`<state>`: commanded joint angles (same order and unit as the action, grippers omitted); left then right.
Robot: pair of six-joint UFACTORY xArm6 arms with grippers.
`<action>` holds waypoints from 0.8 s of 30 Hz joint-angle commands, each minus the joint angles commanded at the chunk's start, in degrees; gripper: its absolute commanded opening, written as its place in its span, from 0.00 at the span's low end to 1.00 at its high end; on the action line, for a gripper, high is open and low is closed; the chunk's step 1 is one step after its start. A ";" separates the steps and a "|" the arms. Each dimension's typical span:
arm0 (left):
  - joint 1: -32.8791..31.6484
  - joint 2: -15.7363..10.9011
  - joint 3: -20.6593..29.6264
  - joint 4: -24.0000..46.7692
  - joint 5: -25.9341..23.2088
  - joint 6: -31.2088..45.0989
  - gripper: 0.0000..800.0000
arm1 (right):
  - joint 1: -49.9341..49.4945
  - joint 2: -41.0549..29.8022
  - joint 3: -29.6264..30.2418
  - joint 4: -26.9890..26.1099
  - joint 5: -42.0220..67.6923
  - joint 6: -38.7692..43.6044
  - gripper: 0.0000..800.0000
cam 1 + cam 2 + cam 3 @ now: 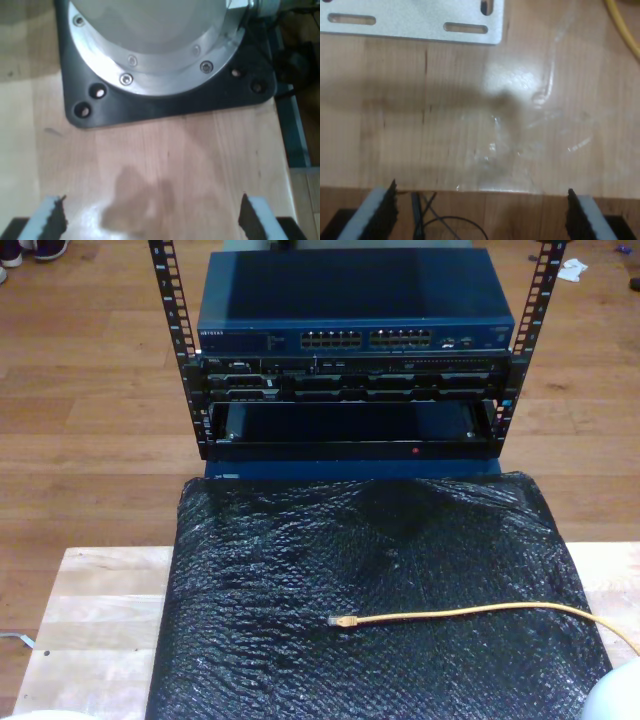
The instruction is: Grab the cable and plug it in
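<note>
The yellow-orange cable (470, 613) lies on the black bubble-wrap mat (300, 570) in the exterior view. Its small clear plug (340, 621) rests near the mat's middle, and the cable runs off toward the exterior view's right. A short stretch of the cable (622, 25) shows far beyond my second gripper (480, 215), which is open over bare wood with nothing between its fingers. My first gripper (152, 220) is also open and empty, above the wooden table near an arm's black base plate (165, 105).
A rack (190, 390) behind the mat holds a blue switch with a row of ports (370, 339). A silver slotted bracket (420, 22) and clear plastic film (520, 145) lie on the wood. A white arm part (615, 695) sits at the exterior view's lower right.
</note>
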<state>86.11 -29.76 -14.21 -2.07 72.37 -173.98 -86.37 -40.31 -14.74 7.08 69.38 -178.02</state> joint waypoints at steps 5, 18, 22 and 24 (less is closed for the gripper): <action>-0.09 -0.62 -1.41 0.00 2.02 -1.23 1.00 | 0.09 0.97 -3.87 0.35 2.29 3.96 0.99; -4.57 -2.81 -5.27 -0.18 9.05 -7.12 1.00 | 1.14 0.97 -10.37 1.05 8.70 12.40 0.99; -8.35 -2.90 -7.21 -0.26 11.60 -11.78 1.00 | 2.73 1.05 -11.78 2.46 9.05 14.86 0.99; -10.64 -2.90 -8.26 -0.26 12.75 -13.98 1.00 | 3.69 1.14 -12.40 3.78 9.23 16.88 0.99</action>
<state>75.47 -32.66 -22.47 -2.33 85.12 -187.96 -82.68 -39.16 -27.13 10.86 78.62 -161.14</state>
